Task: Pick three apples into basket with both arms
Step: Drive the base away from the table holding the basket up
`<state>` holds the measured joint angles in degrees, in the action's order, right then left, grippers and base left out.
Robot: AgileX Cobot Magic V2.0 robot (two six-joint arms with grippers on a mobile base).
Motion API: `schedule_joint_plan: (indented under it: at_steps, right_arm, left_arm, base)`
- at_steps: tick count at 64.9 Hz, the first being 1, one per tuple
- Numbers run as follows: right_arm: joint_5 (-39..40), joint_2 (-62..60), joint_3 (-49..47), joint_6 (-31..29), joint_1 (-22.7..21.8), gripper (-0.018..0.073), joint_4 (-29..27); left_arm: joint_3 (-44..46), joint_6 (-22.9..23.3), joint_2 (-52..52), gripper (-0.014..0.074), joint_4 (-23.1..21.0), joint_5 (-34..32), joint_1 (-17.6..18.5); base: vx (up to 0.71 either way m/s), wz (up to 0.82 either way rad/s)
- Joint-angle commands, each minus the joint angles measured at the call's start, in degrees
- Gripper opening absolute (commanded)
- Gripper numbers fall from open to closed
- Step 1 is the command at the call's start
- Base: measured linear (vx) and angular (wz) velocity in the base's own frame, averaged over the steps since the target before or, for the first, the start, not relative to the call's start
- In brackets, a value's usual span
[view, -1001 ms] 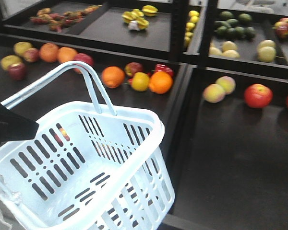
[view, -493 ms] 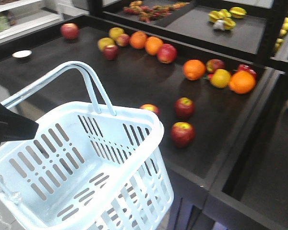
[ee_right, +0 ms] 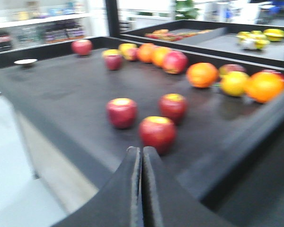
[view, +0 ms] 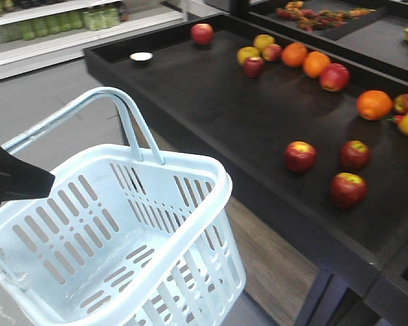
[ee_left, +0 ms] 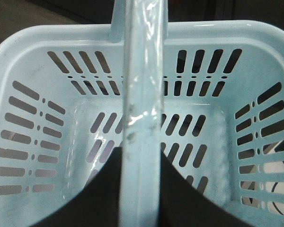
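The right claw (ee_right: 142, 152) is pressed together, with three red apples (ee_right: 157, 133) just past it on the dark table (ee_right: 61, 94). The left claw (ee_left: 141, 184) pinches the handle (ee_left: 142, 71) of the pale basket (ee_left: 38, 33), near and left, off the table.

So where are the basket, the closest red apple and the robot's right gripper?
basket (view: 198, 165): front view, far rim.
closest apple (ee_right: 157, 133): right wrist view, red front side.
right gripper (ee_right: 142, 150): right wrist view, between its shut fingertips.
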<state>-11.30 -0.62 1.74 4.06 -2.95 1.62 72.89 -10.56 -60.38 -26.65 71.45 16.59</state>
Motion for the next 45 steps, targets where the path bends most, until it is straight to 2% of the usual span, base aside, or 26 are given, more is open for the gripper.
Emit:
schedule_joint_plan:
  at_steps: [1,45]
  right_arm:
    - [4.1,-0.6,0.6,-0.1,-0.4,-0.0004,0.3]
    - [4.1,-0.6,0.6,-0.1,-0.4,-0.0004,0.3]
  left_arm:
    - [1.4,0.7,0.9,-0.0008,-2.8,-3.4,0.1]
    - [1.4,0.7,0.9,-0.0008,-2.8,-3.4,0.1]
  base:
    - [-0.12,0.51]
    - [-0.10,0.47]
